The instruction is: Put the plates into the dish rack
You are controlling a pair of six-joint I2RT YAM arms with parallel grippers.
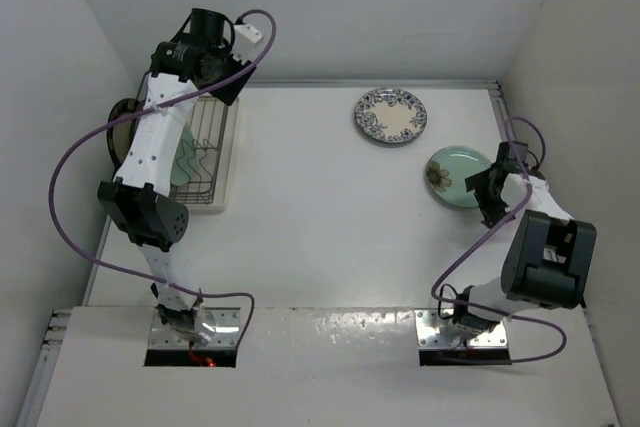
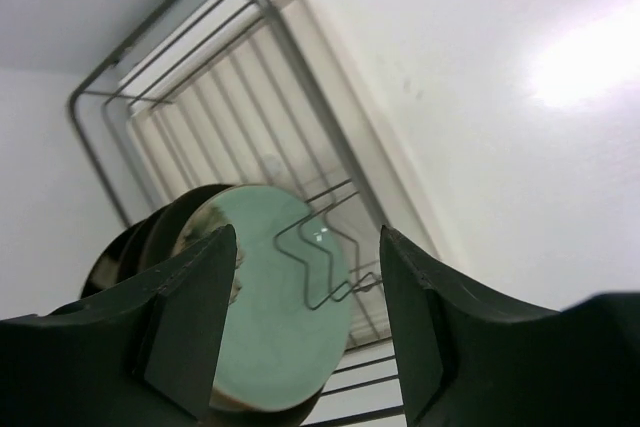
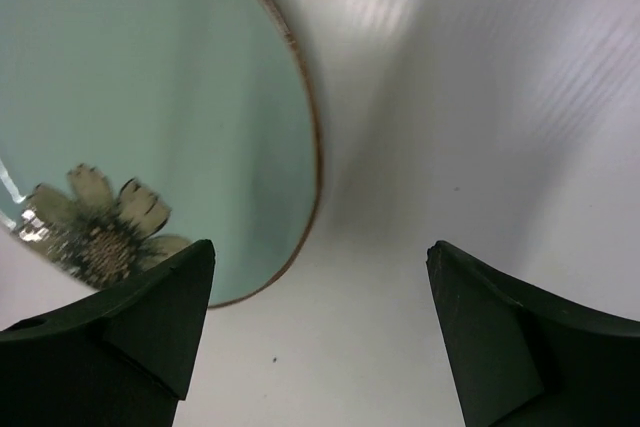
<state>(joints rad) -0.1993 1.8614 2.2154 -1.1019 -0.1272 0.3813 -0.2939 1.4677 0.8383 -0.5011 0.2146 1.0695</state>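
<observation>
Biggest thing first: the dish rack [image 1: 210,192] sits below and ahead of the left gripper [image 2: 308,237], whose fingers are spread wide with nothing in them. A racked mint plate [image 2: 270,347] stands on edge right in line with that gap, with the dark-rimmed plates [image 2: 150,242] packed behind it, off toward the left finger. I can't count those.

Two plates lie flat on the table [image 1: 320,237]: the blue-and-white plate [image 1: 390,115] and the flower plate [image 1: 458,175]. The right gripper [image 3: 318,252] is just beside the flower plate, fingers apart and empty.

The bit that matters is in the right wrist view. The flower plate lies off to the left of the fingers, its rim curving past just ahead of the left finger, while most of the gap looks at bare table. It's round, so there's no long axis to line up with, just that near rim. My guess is the fingers need to slide left and get one under the edge. The right arm is clearly the nearer one; the blue-and-white plate is farther out, beyond and left of its fingers
</observation>
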